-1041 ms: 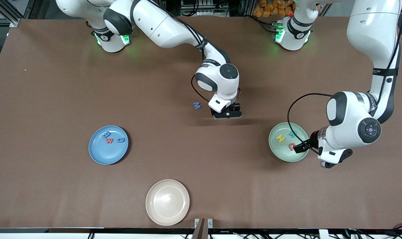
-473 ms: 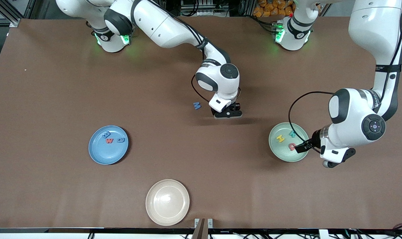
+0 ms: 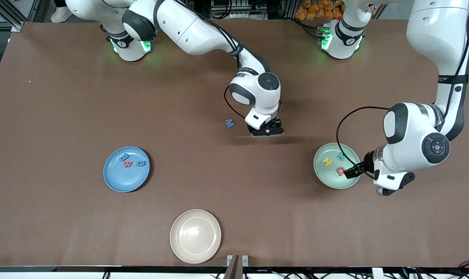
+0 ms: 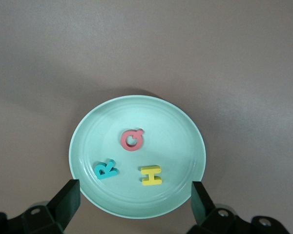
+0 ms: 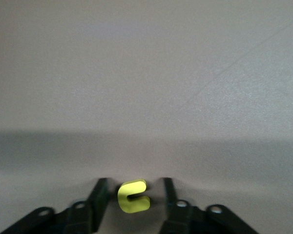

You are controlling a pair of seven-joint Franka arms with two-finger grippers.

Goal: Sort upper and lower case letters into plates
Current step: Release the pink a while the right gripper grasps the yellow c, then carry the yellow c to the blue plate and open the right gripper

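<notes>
My right gripper (image 3: 267, 133) is low on the table's middle, and in the right wrist view its open fingers (image 5: 100, 191) flank a yellow-green letter c (image 5: 133, 197), with small gaps either side. A blue letter M (image 3: 229, 123) lies beside it on the table. The blue plate (image 3: 122, 180) holds three letters, among them a red W (image 3: 128, 164). My left gripper (image 3: 350, 173) hangs wide open over the rim of the pale green plate (image 3: 331, 179). That plate (image 4: 171, 122) holds a pink Q (image 4: 132, 140), a teal R (image 4: 106, 169) and a yellow H (image 4: 151, 175). My left gripper (image 4: 134, 191) holds nothing.
A cream-white plate (image 3: 195, 236) lies near the front edge, nearer the camera than both other plates. The brown tabletop (image 3: 64, 97) is bare toward the right arm's end.
The right gripper's fingers have drawn closer together round the letter c. The left arm shifted slightly toward its own end of the table, then held still.
</notes>
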